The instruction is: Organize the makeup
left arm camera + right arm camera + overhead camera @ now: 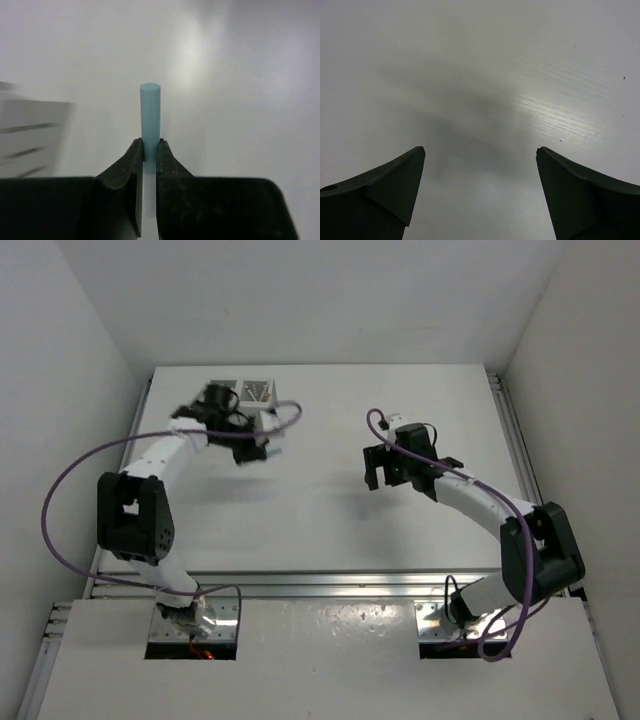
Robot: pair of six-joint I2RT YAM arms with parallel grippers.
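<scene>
A pale blue makeup stick [150,112] is pinched at its lower part between the jaws of my left gripper [150,146], which is shut on it; the stick points away from the wrist above the white table. From above, the left gripper [260,447] is just in front of the white slotted box [252,390] at the back left. My right gripper [381,478] hovers over mid-table, open, and in its wrist view only bare table shows between the fingers of the right gripper [480,152]. No other makeup is clearly visible.
The white slotted box [30,135] appears blurred at the left edge of the left wrist view. White walls enclose the table [330,530] on three sides. A purple cable [60,500] loops out from each arm.
</scene>
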